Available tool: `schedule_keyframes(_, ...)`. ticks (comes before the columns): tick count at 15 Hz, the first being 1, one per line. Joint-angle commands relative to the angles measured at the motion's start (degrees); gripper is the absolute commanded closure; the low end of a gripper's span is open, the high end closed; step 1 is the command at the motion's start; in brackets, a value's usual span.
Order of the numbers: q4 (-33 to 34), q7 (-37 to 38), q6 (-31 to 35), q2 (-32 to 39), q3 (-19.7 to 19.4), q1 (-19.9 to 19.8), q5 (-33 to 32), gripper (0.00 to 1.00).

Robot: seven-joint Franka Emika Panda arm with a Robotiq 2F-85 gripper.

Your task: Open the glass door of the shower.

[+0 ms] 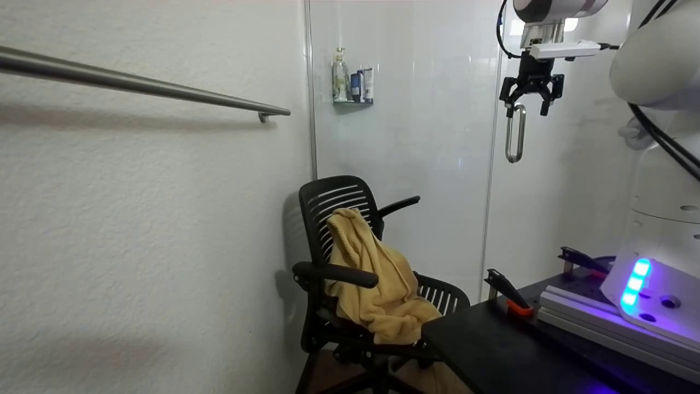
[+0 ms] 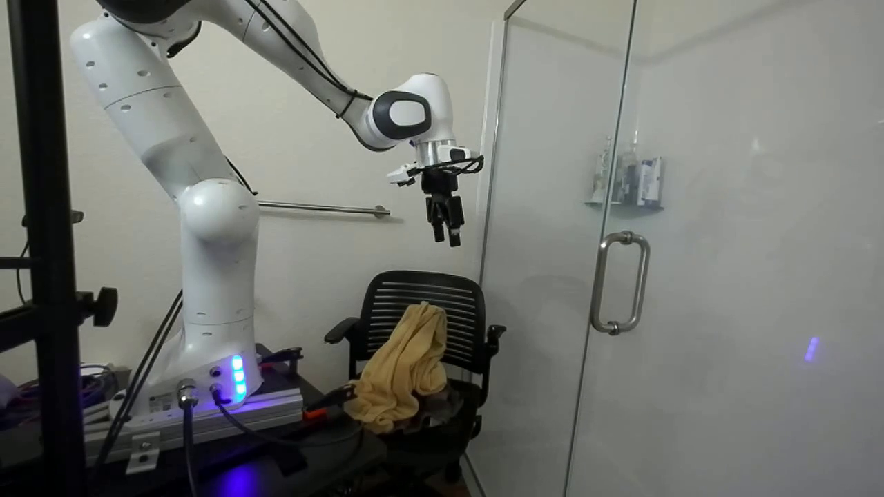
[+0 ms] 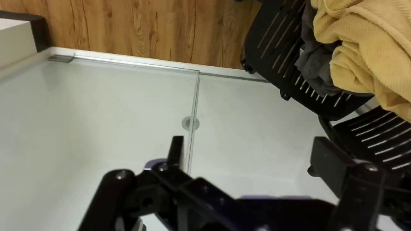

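The glass door [image 2: 732, 276] is a tall see-through panel that stands shut, in line with the fixed panel beside it. Its silver bar handle [image 2: 599, 286] sits near the seam; in an exterior view the handle [image 1: 521, 131] shows partly behind one fingertip. I cannot make out the handle in the wrist view. The white-walled shower [image 3: 244, 128] lies behind the glass. My gripper [image 3: 249, 142] is open and empty, pointing down. In an exterior view the gripper [image 2: 447, 241] hangs apart from the handle, higher and to its left. The gripper also shows in an exterior view [image 1: 527, 112].
A black office chair [image 1: 336, 194] with a yellow cloth [image 1: 372, 268] stands against the fixed glass panel, below the gripper. A black table [image 1: 492, 345] carries the robot base. A metal rail [image 1: 136, 82] runs along the wall. Bottles [image 1: 340, 79] stand on a shower shelf.
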Motion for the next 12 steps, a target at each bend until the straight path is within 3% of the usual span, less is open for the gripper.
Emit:
schedule_keyframes(1, -3.8, 6.2, 11.4, 0.3, 5.0, -5.3, -8.3, 0.0)
schedule_keyframes(5, -6.1, 20.6, 26.5, 5.3, 9.5, -16.8, -23.9, 0.0)
schedule_keyframes(6, -6.0, 22.8, 28.6, 7.2, 9.0, -19.5, -26.0, 0.0)
schedule_keyframes(7, -5.3, 23.5, 30.0, 9.7, 6.2, -20.4, -24.9, 0.0)
schedule_keyframes(8, -9.9, 17.1, 30.5, 5.6, -0.1, -18.0, -18.7, 0.0)
schedule_keyframes(9, -10.2, 14.5, 32.2, 7.1, -2.7, -18.5, -15.3, 0.0)
schedule_keyframes(11, -12.4, 3.4, 32.3, 6.6, -13.7, -12.2, -5.2, 0.0)
schedule_keyframes(12, -8.8, 7.8, 30.6, 8.6, -4.7, -18.2, -8.3, 0.0)
